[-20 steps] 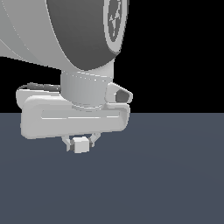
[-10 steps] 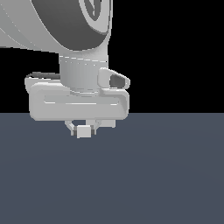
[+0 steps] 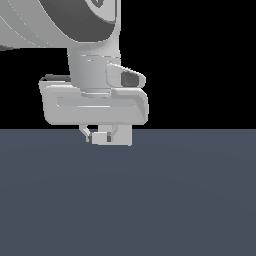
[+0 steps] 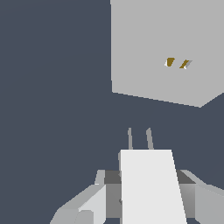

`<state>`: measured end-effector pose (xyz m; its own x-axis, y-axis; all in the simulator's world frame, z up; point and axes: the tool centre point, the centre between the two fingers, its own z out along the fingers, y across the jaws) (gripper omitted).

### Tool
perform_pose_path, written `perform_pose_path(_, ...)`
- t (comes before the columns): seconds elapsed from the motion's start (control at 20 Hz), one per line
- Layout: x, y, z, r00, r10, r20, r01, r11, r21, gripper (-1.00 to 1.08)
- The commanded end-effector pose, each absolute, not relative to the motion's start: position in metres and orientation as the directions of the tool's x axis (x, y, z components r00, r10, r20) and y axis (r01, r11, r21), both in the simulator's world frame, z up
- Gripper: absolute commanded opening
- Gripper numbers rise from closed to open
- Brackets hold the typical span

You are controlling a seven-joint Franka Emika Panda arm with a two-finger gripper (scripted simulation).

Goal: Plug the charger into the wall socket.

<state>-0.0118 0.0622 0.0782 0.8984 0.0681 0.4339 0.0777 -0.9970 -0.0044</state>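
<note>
Between the jaws of the gripper (image 4: 144,197) sits the charger (image 4: 151,183), clamped, two prongs pointing toward the wall socket (image 4: 166,48) ahead and apart from it. Socket's two slots sit offset from the prongs. Exterior view: gripper (image 3: 102,137) low over the tabletop (image 3: 150,200).

Flat, even simulator lighting — no glare, no lens blur, no edge distortion. Exterior view: black backdrop above a uniform slate floor (image 3: 150,200); arm housing (image 3: 60,25) shades softly from pale grey to darker grey. Wrist view: the wall socket (image 4: 162,48) reads uniformly light — the charger (image 4: 151,183) brighter, near white. Edges look jagged, low-resolution. No distinct cast shadows on the floor.
</note>
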Motion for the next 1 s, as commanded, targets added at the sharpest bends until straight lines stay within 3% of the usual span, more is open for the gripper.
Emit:
perform_pose_path(0.0, -0.009, 0.060, 0.083, 0.900, 0.030, 0.434, 0.036, -0.999, -0.005, -1.00)
perform_pose_path(0.95, 0.002, 0.050, 0.100, 0.897, -0.117, 0.426, -0.130, -0.992, 0.000, -1.00)
